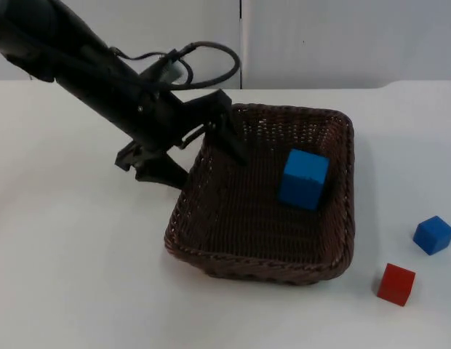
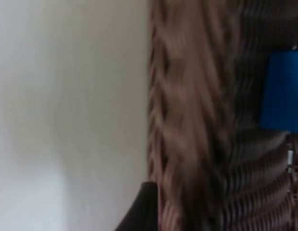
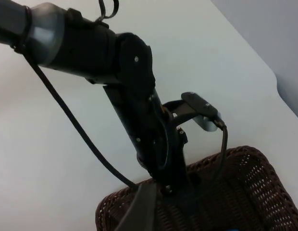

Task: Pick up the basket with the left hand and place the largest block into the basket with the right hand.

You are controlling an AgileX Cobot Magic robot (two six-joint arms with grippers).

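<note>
Three blocks lie in sight from the top view; the largest, a big blue cube (image 1: 304, 178), sits inside the brown wicker basket (image 1: 342, 218), leaning toward its right-hand wall; a small blue cube (image 1: 433, 235) and a small red cube (image 1: 396, 283) rest on the white table (image 1: 73, 276) to the basket's right, near each other and apart from the basket.

My left gripper (image 1: 204, 149) is at the basket's left rim; one finger reaches down inside the wall, the other stands outside it on the table side, so my jaws straddle the woven edge and are closed upon it; the basket sits flat on the table. From my left wrist, the rim (image 2: 182, 120) runs close before me, the pale table on one side, the dark weave and the big blue cube (image 2: 282, 91) on the other; one black fingertip (image 2: 142, 209) stands against the rim's outer face.

My right wrist camera looks across at my left arm (image 3: 130, 96) coming down onto the basket (image 3: 254, 192), the table pale behind it; a black fingertip of my right gripper (image 3: 142, 211) shows there, and I cannot tell whether that pincer is wide or narrow; the right arm waits off to the side.
</note>
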